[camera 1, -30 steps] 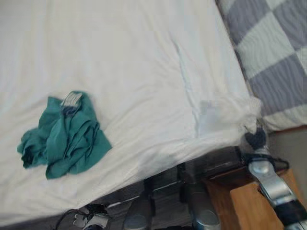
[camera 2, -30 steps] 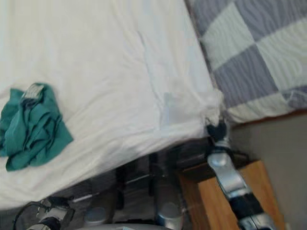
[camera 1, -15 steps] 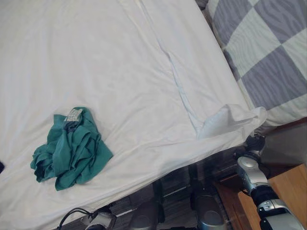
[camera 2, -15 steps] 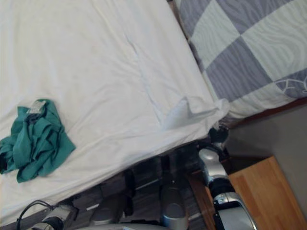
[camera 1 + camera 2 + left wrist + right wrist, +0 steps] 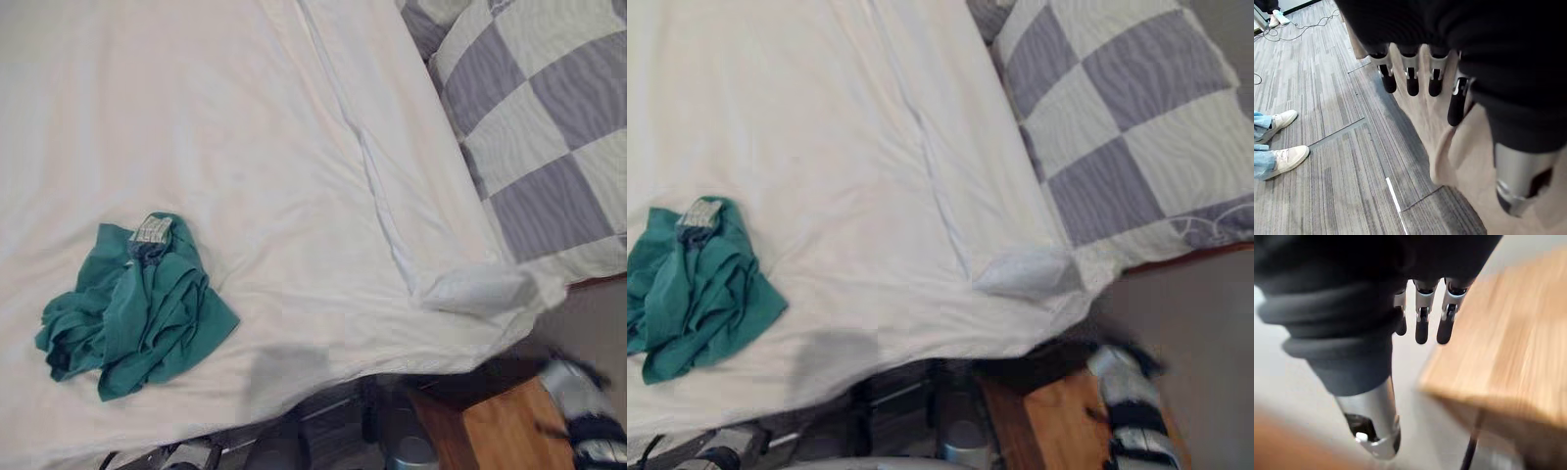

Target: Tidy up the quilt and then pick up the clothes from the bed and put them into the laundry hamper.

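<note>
A white quilt [image 5: 274,166] lies spread nearly flat over the bed, covering most of the frame in the head views, with a long raised seam or fold running from the top centre down toward the lower right. At the lower right its corner [image 5: 477,290] is folded back on itself into a small rumpled flap at the bed's edge. A crumpled teal-green garment [image 5: 132,305] with a pale tag showing at its top lies in a heap on the quilt at the lower left.
</note>
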